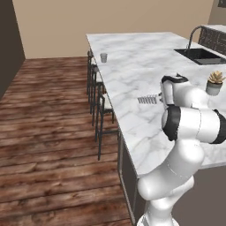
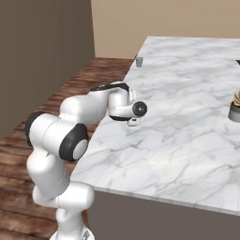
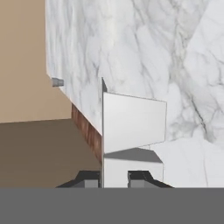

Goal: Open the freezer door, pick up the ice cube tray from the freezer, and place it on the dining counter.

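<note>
Claw: your claw (image 3: pixel 114 177) holds the tray (image 3: pixel 133 120) on edge, jaws narrow around it.
Tray: you see it as a ribbed strip (image 1: pixel 148 99) out from the hand, over the counter (image 1: pixel 132 66), near its stool-side edge; whether it touches the top, you cannot tell.
Counter: white marble with grey veins; it carries a small cup (image 1: pixel 103 57), a potted plant (image 1: pixel 215 83) and a dark sink (image 1: pixel 201 55) with a curved tap (image 1: pixel 194 35).
Room: you have plank wood floor (image 1: pixel 48 132), tan wall (image 1: pixel 88 17), dark stools (image 1: pixel 99 103) along the counter.
</note>
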